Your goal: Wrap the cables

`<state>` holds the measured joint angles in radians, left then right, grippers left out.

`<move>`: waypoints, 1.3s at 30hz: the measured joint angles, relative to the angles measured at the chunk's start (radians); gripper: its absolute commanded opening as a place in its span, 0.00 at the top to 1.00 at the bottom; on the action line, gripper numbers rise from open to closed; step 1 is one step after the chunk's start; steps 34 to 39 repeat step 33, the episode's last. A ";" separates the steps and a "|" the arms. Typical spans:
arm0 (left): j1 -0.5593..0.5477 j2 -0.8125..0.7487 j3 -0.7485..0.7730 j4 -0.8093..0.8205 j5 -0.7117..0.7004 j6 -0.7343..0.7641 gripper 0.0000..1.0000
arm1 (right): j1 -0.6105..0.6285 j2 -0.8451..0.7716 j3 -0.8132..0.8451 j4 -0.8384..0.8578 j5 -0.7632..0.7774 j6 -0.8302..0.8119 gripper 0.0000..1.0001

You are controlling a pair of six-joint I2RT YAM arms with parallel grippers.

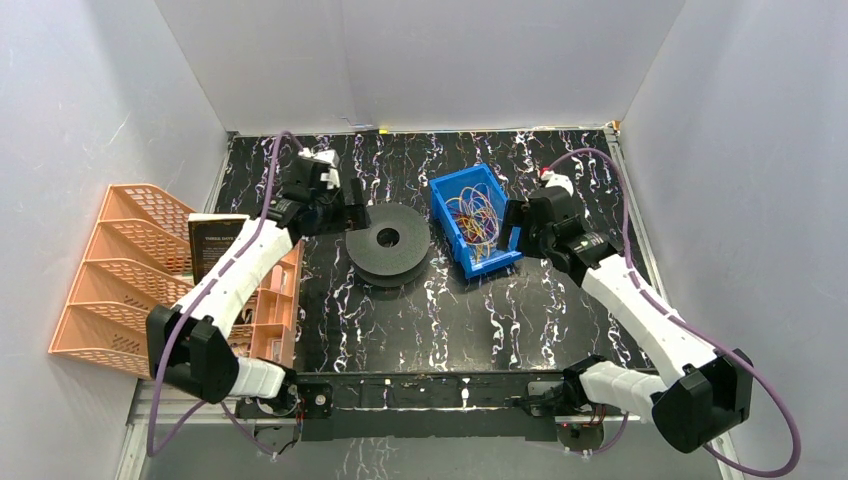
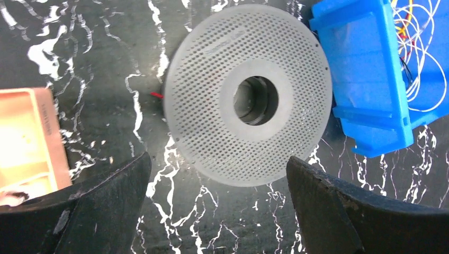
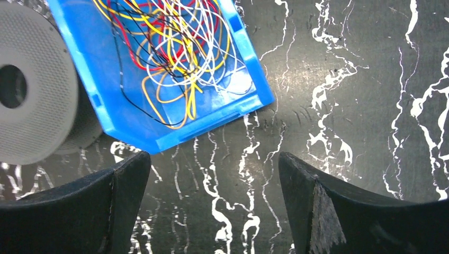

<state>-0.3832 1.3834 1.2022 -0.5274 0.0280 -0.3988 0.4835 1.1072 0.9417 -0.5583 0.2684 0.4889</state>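
Note:
The cables (image 1: 474,222) (image 3: 174,47) are thin red, yellow, white and black wires, tangled loosely inside a blue bin (image 1: 497,262) (image 3: 132,124) (image 2: 370,79). A black perforated spool (image 1: 389,241) (image 2: 212,79) (image 3: 32,90) lies flat to the bin's left. A short red wire end (image 2: 156,95) pokes out at the spool's left rim. My left gripper (image 1: 352,208) (image 2: 218,169) hangs open over the spool's left side, holding nothing. My right gripper (image 1: 512,222) (image 3: 214,164) is open beside the bin's right wall, over bare table, also holding nothing.
An orange slotted rack (image 1: 120,270) and an orange compartment tray (image 1: 275,310) (image 2: 26,137) stand at the left, with a dark booklet (image 1: 215,245) between them. White walls close in the black marbled table (image 1: 440,320) on three sides.

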 measured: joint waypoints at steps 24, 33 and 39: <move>0.013 -0.466 -0.160 0.012 0.263 0.172 0.02 | 0.000 -0.352 -0.002 -0.031 -0.119 0.007 0.02; 0.008 -0.507 -0.206 0.052 0.392 0.196 0.02 | 0.000 -0.353 -0.007 -0.025 -0.130 -0.023 0.02; 0.008 -0.507 -0.206 0.052 0.392 0.196 0.02 | 0.000 -0.353 -0.007 -0.025 -0.130 -0.023 0.02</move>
